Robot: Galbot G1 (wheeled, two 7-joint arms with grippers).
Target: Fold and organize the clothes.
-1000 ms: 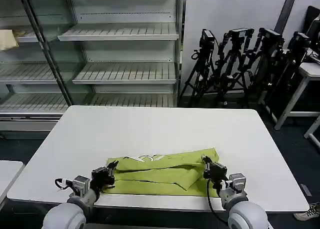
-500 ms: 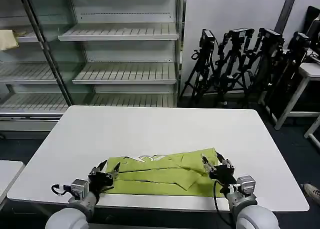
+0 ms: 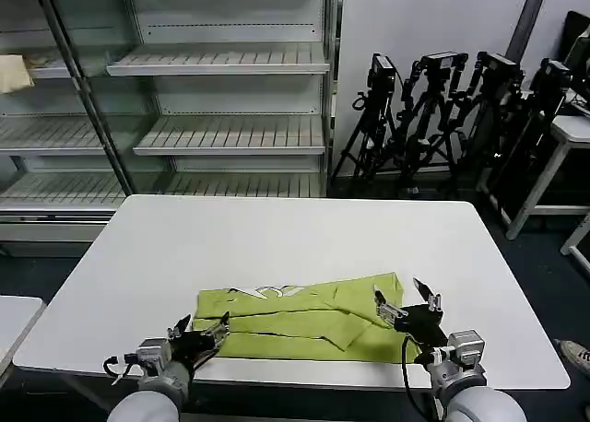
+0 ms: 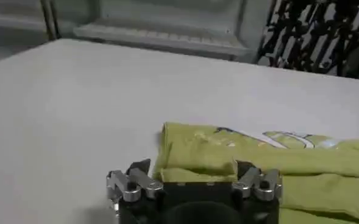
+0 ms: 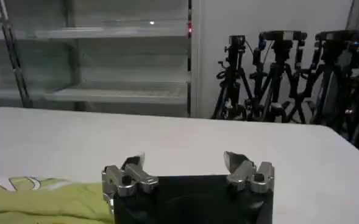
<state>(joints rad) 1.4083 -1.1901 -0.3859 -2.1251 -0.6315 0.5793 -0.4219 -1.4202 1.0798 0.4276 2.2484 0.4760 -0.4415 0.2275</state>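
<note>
Now the T-shirt [image 3: 304, 319] lies folded into a long band near the table's [image 3: 277, 238] 6 o'clock edge, label side up. The left gripper [image 3: 198, 334] hangs at the band's 9 o'clock end, jaws spread and holding nothing; the right gripper [image 3: 406, 304] sits at the 3 o'clock end, jaws also apart and empty. Likely risk: the next fold needs only the 9 o'clock end pinched, and soft cloth could slip from the jaws, skewing the band, or a pinch could catch just the top layer and peel the fold open. Its near edge sits close to the table's front rim, so a pull toward 6 o'clock might drag it off. Bare tabletop lies toward 12, 9 and 3 o'clock.
</note>
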